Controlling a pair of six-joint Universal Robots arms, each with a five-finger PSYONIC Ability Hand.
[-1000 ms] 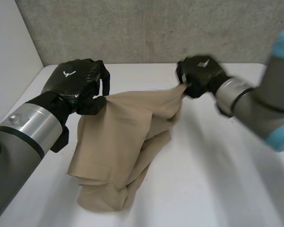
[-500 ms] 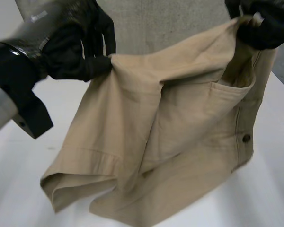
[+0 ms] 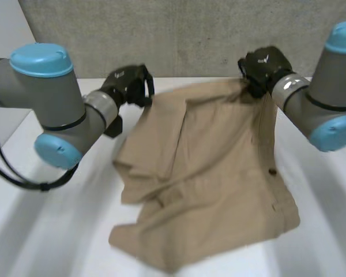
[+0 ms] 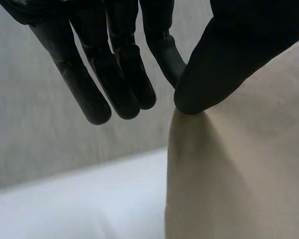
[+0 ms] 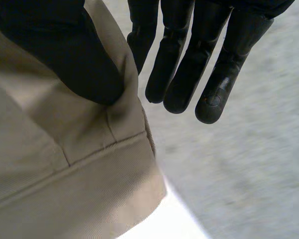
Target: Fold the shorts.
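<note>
The tan shorts (image 3: pixel 207 173) stretch between both hands at the far side of the white table (image 3: pixel 317 242), with their lower part spread on its surface. The left hand (image 3: pixel 130 85) pinches one top corner between thumb and finger. The right hand (image 3: pixel 262 64) clamps the other corner the same way, its thumb on the stitched band.
</note>
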